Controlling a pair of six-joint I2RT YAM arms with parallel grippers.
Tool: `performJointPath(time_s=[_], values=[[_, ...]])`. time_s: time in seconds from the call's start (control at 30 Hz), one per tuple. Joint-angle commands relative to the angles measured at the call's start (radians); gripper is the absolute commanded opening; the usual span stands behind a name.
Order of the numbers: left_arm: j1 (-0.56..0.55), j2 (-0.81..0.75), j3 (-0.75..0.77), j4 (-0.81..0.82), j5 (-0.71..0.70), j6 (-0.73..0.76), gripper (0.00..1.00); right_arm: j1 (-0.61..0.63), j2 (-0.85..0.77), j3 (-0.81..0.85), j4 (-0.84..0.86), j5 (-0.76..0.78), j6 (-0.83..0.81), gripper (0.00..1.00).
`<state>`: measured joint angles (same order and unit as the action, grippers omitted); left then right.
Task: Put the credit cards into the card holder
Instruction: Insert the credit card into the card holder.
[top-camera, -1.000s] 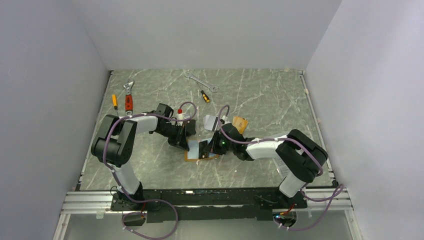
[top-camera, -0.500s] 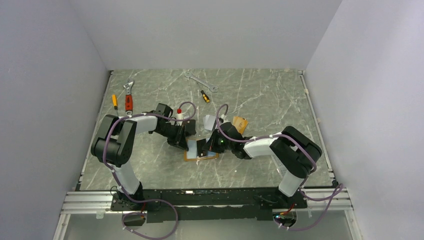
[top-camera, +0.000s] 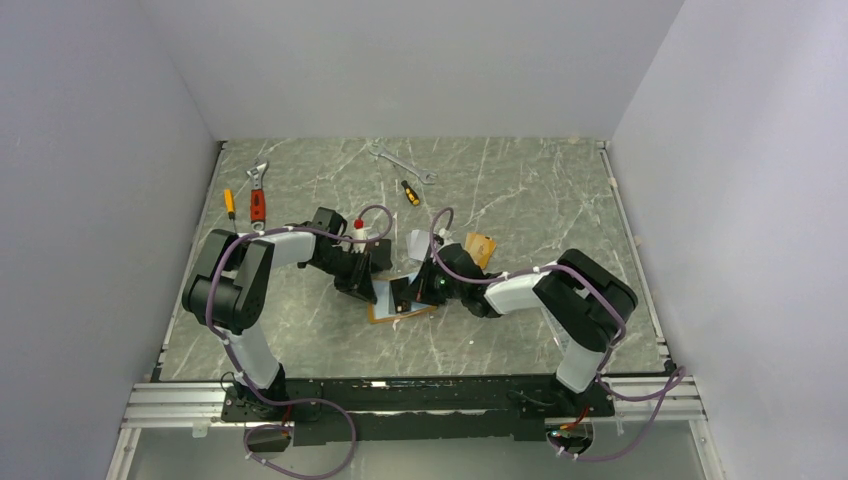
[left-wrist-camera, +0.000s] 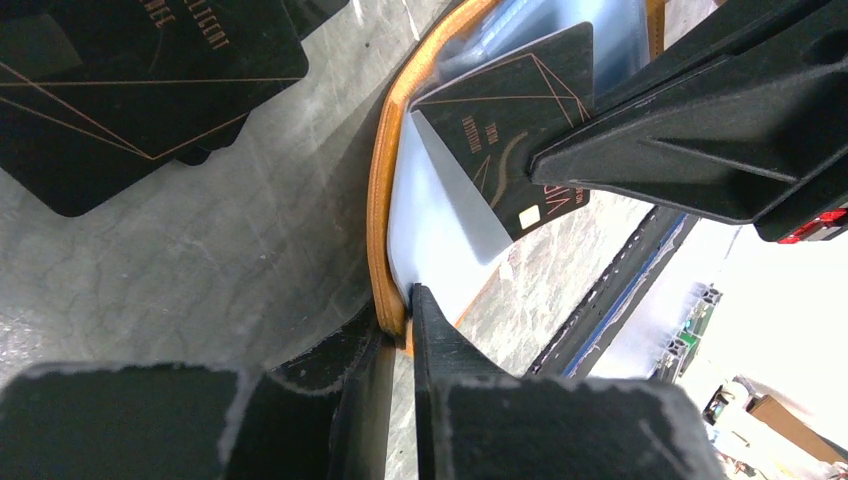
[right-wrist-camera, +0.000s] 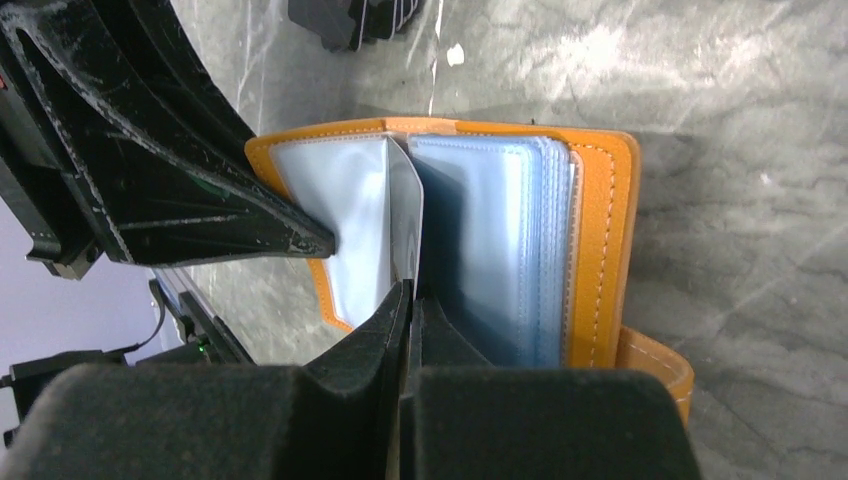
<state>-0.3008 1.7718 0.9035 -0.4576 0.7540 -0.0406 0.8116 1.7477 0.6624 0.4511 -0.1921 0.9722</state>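
Observation:
The orange card holder (top-camera: 385, 314) lies open on the marble table, its clear pockets (right-wrist-camera: 500, 250) fanned up. My left gripper (top-camera: 374, 284) pinches the holder's orange cover edge (left-wrist-camera: 380, 200) between nearly closed fingers (left-wrist-camera: 400, 305). My right gripper (top-camera: 407, 296) is shut on a black credit card (left-wrist-camera: 505, 120) with gold lines. That card stands on edge over the open holder, its corner at a clear pocket (right-wrist-camera: 400, 210). More black credit cards (left-wrist-camera: 150, 90) lie loose on the table beside the holder. A grey card (top-camera: 423, 243) and an orange-tan card (top-camera: 480, 246) lie behind the grippers.
A red adjustable wrench (top-camera: 258, 200) and an orange-handled screwdriver (top-camera: 229, 203) lie at the far left. A steel spanner (top-camera: 402, 163) and a small screwdriver (top-camera: 410, 192) lie at the back. A small red and white cable plug sits on the left gripper.
My right gripper has moved a little to the left with the black card, further over the open holder. The left gripper has stayed on the holder's edge.

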Motion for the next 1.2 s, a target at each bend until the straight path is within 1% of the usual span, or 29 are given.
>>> performJointPath(time_s=[0.0, 0.13, 0.2, 0.4, 0.6, 0.7, 0.87, 0.9, 0.97, 1.07, 1.1, 1.13, 1.17], values=[[-0.018, -0.019, 0.018, 0.014, 0.008, 0.015, 0.16, 0.000, -0.014, -0.071, -0.177, -0.004, -0.056, 0.00], [-0.021, -0.025, 0.017, 0.012, 0.003, 0.015, 0.16, 0.001, -0.023, -0.086, -0.207, -0.005, -0.047, 0.00], [-0.024, -0.028, 0.017, 0.013, 0.005, 0.016, 0.16, 0.001, -0.024, -0.095, -0.186, -0.012, -0.040, 0.00], [-0.030, -0.027, 0.019, 0.013, 0.004, 0.016, 0.16, 0.000, 0.060, -0.046, -0.171, -0.077, -0.063, 0.00], [-0.032, -0.023, 0.025, 0.007, 0.007, 0.021, 0.17, -0.011, 0.096, -0.022, -0.149, -0.133, -0.088, 0.00], [-0.032, -0.023, 0.028, 0.003, 0.010, 0.025, 0.19, -0.016, 0.101, -0.016, -0.145, -0.158, -0.107, 0.00], [-0.030, -0.005, 0.045, -0.006, 0.070, 0.029, 0.28, -0.015, 0.103, 0.022, -0.183, -0.175, -0.142, 0.01], [-0.031, 0.007, 0.054, -0.011, 0.090, 0.028, 0.30, -0.010, 0.099, 0.032, -0.197, -0.169, -0.148, 0.04], [-0.026, 0.020, 0.057, -0.014, 0.131, 0.029, 0.31, 0.000, 0.082, 0.042, -0.223, -0.146, -0.160, 0.14], [-0.024, 0.000, 0.041, 0.010, 0.143, 0.028, 0.31, 0.018, 0.047, 0.046, -0.258, -0.091, -0.172, 0.27], [-0.023, -0.008, 0.038, 0.014, 0.145, 0.028, 0.31, 0.025, 0.038, 0.050, -0.277, -0.072, -0.175, 0.34], [-0.021, -0.016, 0.032, 0.020, 0.144, 0.028, 0.31, 0.031, 0.029, 0.052, -0.293, -0.049, -0.178, 0.44], [-0.018, -0.021, 0.029, 0.025, 0.140, 0.028, 0.31, 0.039, 0.017, 0.057, -0.311, -0.029, -0.181, 0.50]])
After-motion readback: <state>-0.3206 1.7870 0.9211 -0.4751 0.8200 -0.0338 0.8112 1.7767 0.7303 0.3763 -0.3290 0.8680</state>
